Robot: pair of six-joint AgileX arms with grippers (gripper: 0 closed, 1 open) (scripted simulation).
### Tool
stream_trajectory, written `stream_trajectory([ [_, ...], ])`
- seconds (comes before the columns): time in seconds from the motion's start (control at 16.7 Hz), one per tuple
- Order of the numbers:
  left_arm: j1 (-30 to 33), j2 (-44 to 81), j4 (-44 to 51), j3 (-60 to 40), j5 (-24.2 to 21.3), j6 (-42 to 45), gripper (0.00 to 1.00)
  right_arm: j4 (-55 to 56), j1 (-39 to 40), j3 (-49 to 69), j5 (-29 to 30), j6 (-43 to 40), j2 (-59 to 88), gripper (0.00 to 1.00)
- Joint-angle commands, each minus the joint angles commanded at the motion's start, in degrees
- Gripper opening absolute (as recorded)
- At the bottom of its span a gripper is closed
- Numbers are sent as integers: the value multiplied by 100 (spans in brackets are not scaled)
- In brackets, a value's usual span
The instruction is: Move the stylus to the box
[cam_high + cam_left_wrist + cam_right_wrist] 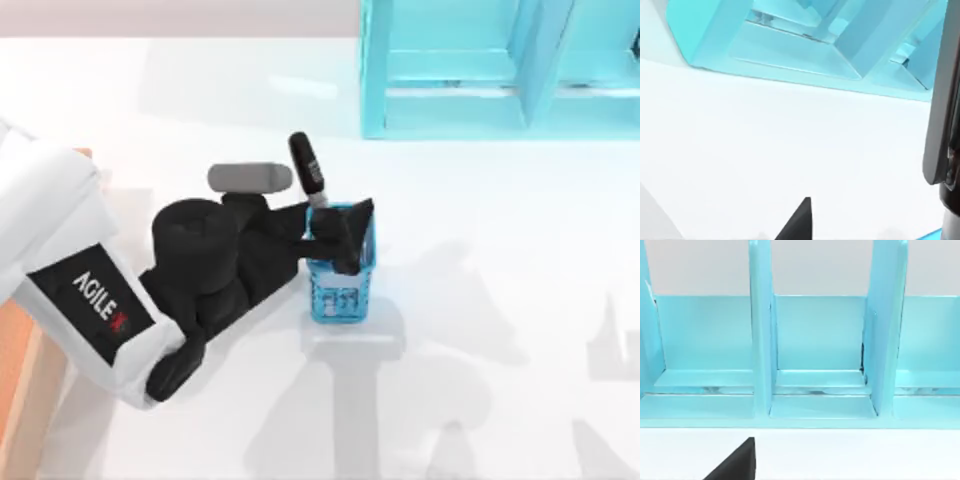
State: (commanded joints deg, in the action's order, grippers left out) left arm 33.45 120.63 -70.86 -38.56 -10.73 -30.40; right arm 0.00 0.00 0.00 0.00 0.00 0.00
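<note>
The stylus [306, 163] stands leaning in a small blue mesh cup [338, 290] near the table's middle. Its thick black top points toward the back and its thin silver shaft drops into the cup's back left corner. My left gripper [345, 235] reaches in from the left and hovers over the cup's mouth, right beside the shaft. In the left wrist view the stylus [940, 125] rises close along one edge. The box [18, 385] is at the table's left edge, with its wooden wall and orange-brown floor partly under my left arm. My right gripper [740, 462] faces the shelf.
A cyan shelf unit [480, 70] with open compartments stands at the back right, also seen as the shelf [815, 355] in the right wrist view. White tabletop [500, 330] stretches to the right and front of the cup.
</note>
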Motion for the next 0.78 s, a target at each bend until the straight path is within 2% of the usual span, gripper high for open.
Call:
stream_trajectory([
  [0.36, 0, 0, 0, 0, 0, 0, 2, 0, 0, 0, 0, 0, 0, 100],
  [0.78, 0, 0, 0, 0, 0, 0, 0, 0, 0, 0, 0, 0, 0, 100],
])
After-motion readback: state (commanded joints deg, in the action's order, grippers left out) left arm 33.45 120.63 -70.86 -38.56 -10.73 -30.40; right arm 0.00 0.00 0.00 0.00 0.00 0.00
